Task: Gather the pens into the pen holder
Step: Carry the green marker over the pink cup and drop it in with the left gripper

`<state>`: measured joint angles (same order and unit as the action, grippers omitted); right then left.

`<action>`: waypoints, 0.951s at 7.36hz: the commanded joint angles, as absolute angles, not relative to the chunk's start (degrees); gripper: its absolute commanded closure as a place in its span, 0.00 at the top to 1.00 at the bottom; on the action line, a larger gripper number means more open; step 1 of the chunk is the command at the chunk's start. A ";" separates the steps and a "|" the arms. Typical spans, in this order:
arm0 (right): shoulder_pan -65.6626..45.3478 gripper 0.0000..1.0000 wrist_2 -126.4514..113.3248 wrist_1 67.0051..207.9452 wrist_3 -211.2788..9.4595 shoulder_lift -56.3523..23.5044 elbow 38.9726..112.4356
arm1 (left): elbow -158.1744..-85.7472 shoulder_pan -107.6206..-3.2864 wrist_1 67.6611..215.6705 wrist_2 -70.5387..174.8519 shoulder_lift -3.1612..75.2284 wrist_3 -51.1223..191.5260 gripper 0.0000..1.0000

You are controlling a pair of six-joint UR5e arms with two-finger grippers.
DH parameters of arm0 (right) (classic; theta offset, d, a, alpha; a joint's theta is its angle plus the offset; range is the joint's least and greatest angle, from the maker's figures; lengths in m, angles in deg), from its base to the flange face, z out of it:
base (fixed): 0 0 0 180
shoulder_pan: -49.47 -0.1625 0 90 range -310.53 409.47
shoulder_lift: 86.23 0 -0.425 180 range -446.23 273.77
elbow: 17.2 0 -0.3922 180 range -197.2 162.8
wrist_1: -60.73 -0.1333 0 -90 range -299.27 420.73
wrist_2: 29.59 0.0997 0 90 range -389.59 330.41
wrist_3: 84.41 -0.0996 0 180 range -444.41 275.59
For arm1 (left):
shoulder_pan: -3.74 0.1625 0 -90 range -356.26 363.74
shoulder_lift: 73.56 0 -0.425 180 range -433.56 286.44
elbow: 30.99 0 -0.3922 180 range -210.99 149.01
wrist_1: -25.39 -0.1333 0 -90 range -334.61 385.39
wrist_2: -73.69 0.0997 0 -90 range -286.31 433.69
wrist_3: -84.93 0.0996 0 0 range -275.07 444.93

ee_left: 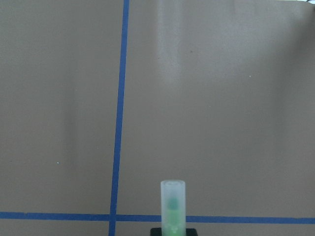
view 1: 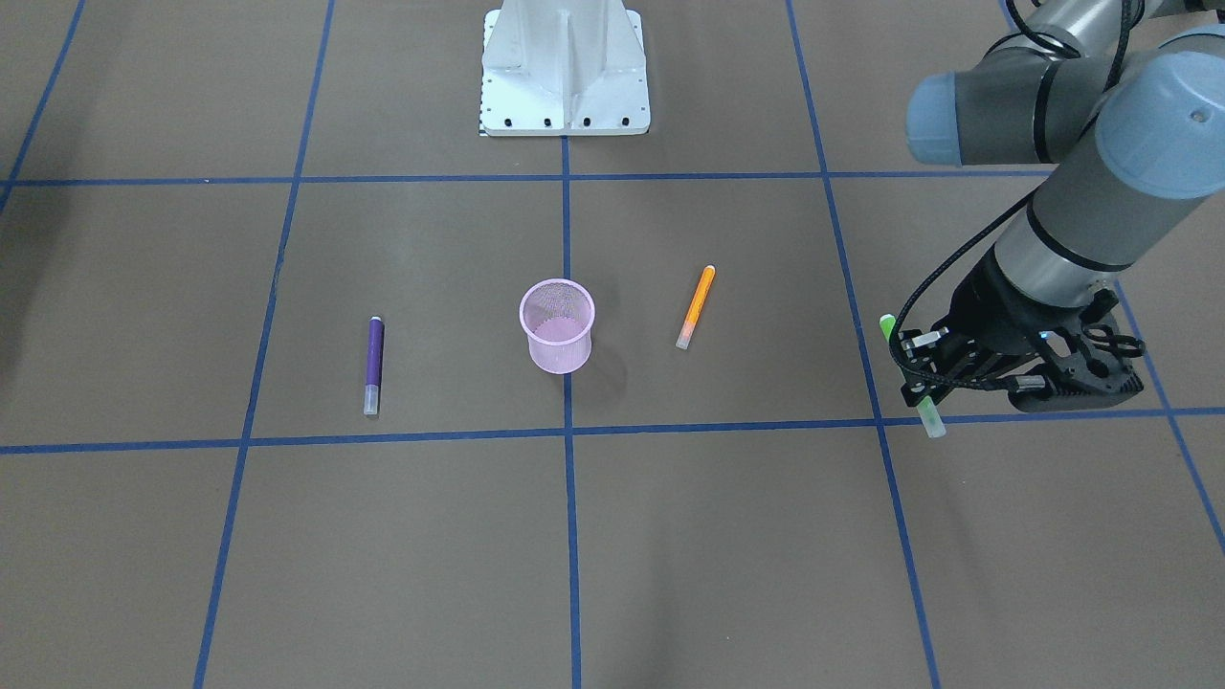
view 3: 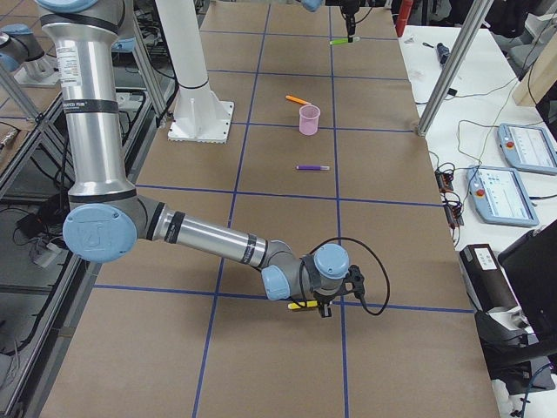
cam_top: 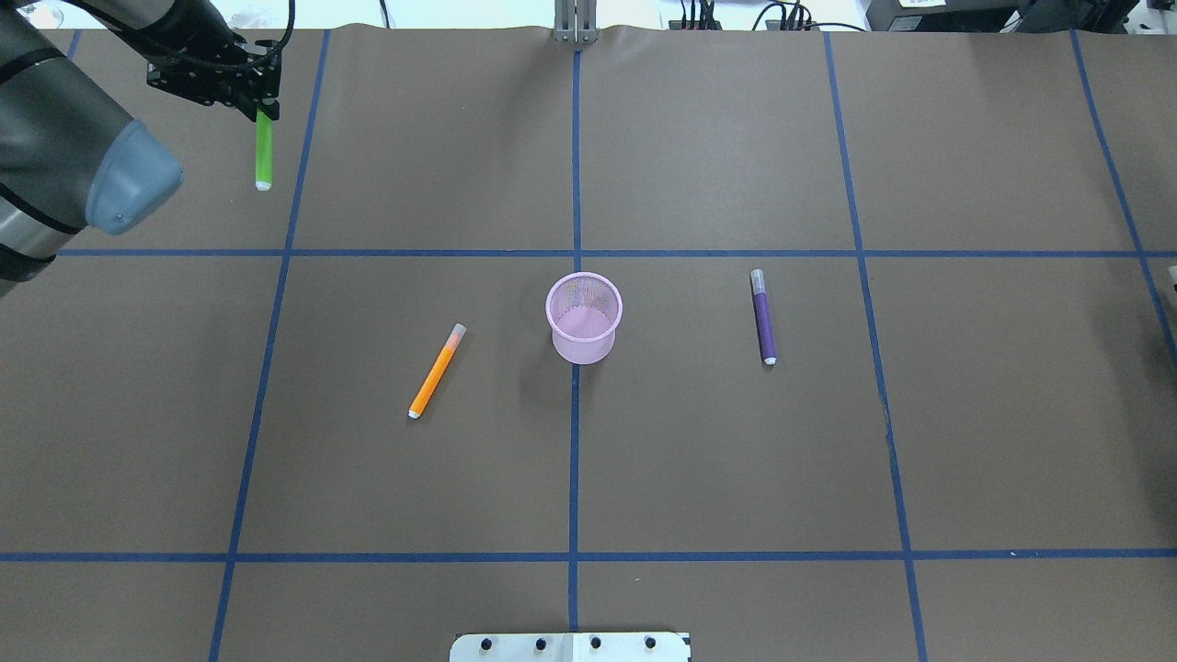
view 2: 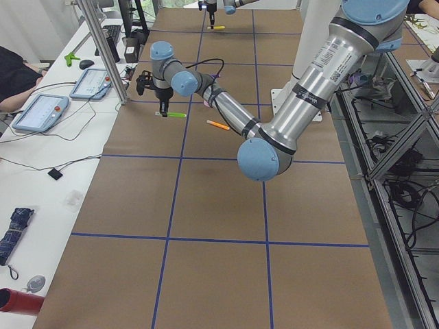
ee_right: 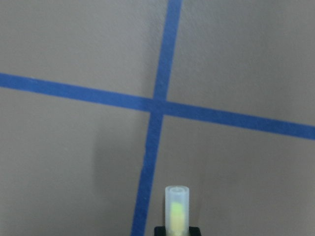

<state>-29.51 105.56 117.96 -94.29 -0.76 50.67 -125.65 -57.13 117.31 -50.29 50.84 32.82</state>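
The pink mesh pen holder (view 1: 557,325) (cam_top: 584,317) stands upright near the table's middle. The orange pen (view 1: 696,306) (cam_top: 437,370) lies on my left of it, and the purple pen (view 1: 374,364) (cam_top: 763,317) lies on my right. My left gripper (view 1: 919,378) (cam_top: 260,106) is shut on the green pen (view 1: 930,413) (cam_top: 264,152) at the far left of the table; its whitish cap shows in the left wrist view (ee_left: 173,206). My right gripper (view 3: 324,306) is at the far right end, shut on the yellow pen (view 3: 301,305) (ee_right: 177,209).
The white robot base (view 1: 565,67) (cam_top: 570,646) stands at the near edge behind the holder. Blue tape lines (cam_top: 575,460) divide the brown table cover. A side bench with tablets (view 2: 41,110) and a metal post (view 2: 103,48) runs along the far edge.
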 commanded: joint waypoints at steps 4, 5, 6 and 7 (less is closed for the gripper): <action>-32.53 0.00 107.96 119.09 -100.05 -4.31 55.48 | -134.86 -39.89 117.76 -25.67 54.75 7.55 0.00; -32.53 0.00 108.14 120.22 -100.92 -4.49 56.87 | -135.05 -36.37 117.76 -18.75 57.02 2.80 0.00; -32.53 0.00 108.14 122.06 -102.50 -4.49 59.15 | -134.97 -30.51 117.76 -8.07 58.18 0.23 0.00; -32.53 0.00 108.23 124.34 -102.69 -4.49 61.26 | -134.36 -24.27 117.85 1.87 58.80 -0.49 0.00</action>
<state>-32.52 108.14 121.82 -101.88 -4.42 58.70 -134.71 -31.58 117.77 -10.32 57.60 1.78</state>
